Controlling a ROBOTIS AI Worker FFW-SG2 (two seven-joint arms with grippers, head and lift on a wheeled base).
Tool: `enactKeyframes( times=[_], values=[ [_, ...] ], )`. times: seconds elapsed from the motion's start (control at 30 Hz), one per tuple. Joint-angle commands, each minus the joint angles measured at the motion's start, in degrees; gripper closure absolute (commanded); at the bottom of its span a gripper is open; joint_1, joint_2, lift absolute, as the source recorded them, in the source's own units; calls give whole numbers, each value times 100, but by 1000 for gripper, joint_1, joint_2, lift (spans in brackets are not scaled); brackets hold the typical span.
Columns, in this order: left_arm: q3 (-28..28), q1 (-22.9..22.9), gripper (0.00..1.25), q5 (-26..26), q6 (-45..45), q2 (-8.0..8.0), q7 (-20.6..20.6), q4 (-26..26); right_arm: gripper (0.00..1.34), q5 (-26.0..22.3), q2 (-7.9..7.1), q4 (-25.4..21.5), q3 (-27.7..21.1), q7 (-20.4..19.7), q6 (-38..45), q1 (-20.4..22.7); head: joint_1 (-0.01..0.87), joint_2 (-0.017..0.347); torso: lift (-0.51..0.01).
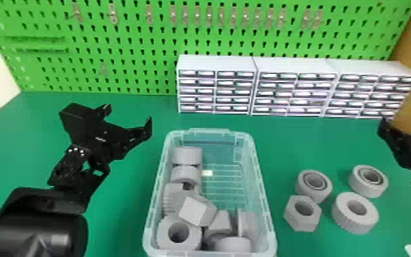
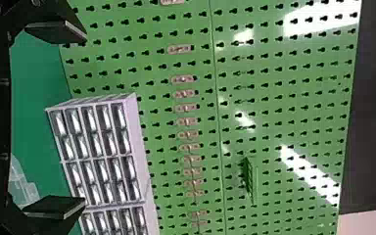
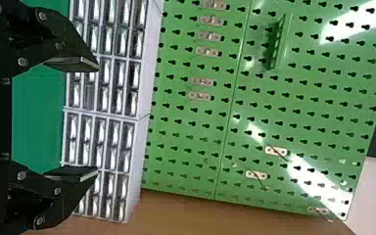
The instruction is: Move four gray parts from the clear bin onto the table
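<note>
Four gray parts [image 1: 343, 205] are set on the counter [image 1: 317, 147] at three o'clock from the clear bin [image 1: 262, 191], seemingly meeting the count. The left tool [image 1: 128, 114] and right tool [image 3: 97, 119] are held spread at ten and two o'clock, likely for clearance.

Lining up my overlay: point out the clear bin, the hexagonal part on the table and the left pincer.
Clear bin [image 1: 209, 131]: head view, far rim.
Hexagonal part [image 1: 291, 208]: head view, upper face beside hole.
Left pincer [image 2: 83, 119]: left wrist view, midway between fingertips.
</note>
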Motion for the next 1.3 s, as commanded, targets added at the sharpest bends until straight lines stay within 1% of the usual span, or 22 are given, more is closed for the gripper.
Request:
enactKeyframes(
  times=[0.0, 0.2, 0.33, 0.4, 0.57, 0.7, 0.9, 1.27],
  values=[
    [-31, -12, 113, 9, -33, -1, 51, 0, 509, 3, 3, 2, -1, 0, 0, 6, 678, 34, -50],
    [-40, -30, 111, 0, -33, -1, 200, 0, 509, 3, 3, 2, 8, 0, 0, -3, 678, 34, -50],
    [66, -47, 113, -53, -68, -1, 218, 0, 509, 3, -15, 2, 26, 0, 0, -3, 678, 34, -50],
    [92, -21, 111, -132, -147, -1, 332, 0, 509, -6, -24, 2, 34, 0, 0, -3, 678, 34, -50],
    [136, 67, 113, -246, -411, -1, 807, 0, 509, -50, -50, 2, 52, 0, -9, -3, 678, 34, -50],
    [136, 93, 113, -246, -499, -10, 947, -9, 509, -58, -50, 2, 61, 0, -9, -3, 678, 34, -50],
    [145, 93, 113, -255, -507, -19, 1088, -9, 509, -67, -41, 2, 78, 0, -44, -11, 678, 34, -50],
    [162, 58, 111, -202, -560, -27, 1132, -9, 509, -67, -41, -7, 114, 0, -88, -20, 678, 34, -50]
  ],
)
